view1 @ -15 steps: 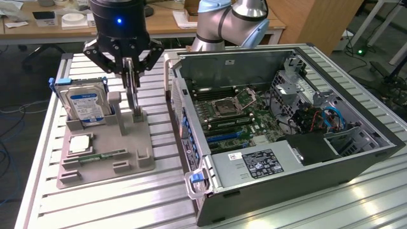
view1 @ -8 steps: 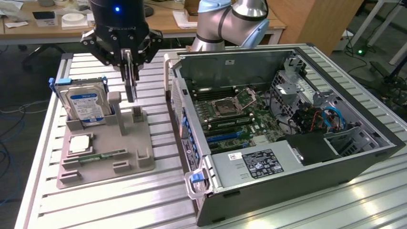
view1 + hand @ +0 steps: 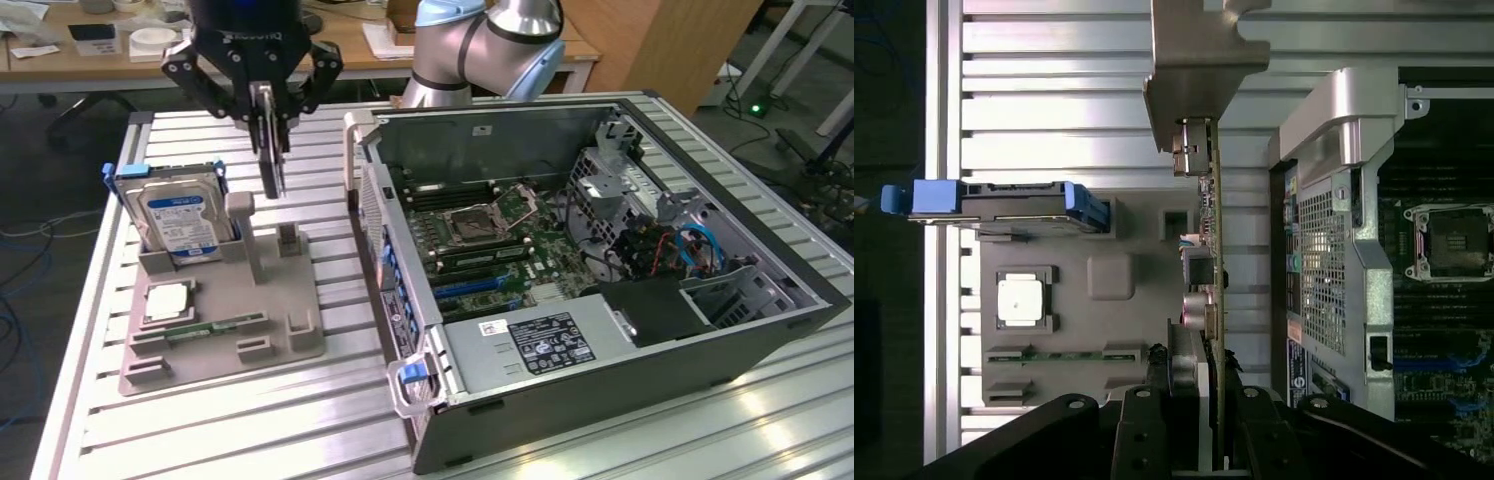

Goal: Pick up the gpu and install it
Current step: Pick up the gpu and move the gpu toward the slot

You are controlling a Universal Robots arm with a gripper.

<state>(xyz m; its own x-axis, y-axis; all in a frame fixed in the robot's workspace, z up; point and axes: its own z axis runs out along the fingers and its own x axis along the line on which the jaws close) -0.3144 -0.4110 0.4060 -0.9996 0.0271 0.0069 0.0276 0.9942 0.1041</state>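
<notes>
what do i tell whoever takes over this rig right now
Claw: shut on the gpu, gripping its top edge.
Gpu: hangs upright, edge-on, in the air above the parts tray, beside the hard drive, towards the exterior view's left of the open computer case.
Done: card picked up and clear of the tray.
Left: card is not over the case yet and not seated on the motherboard.
</notes>
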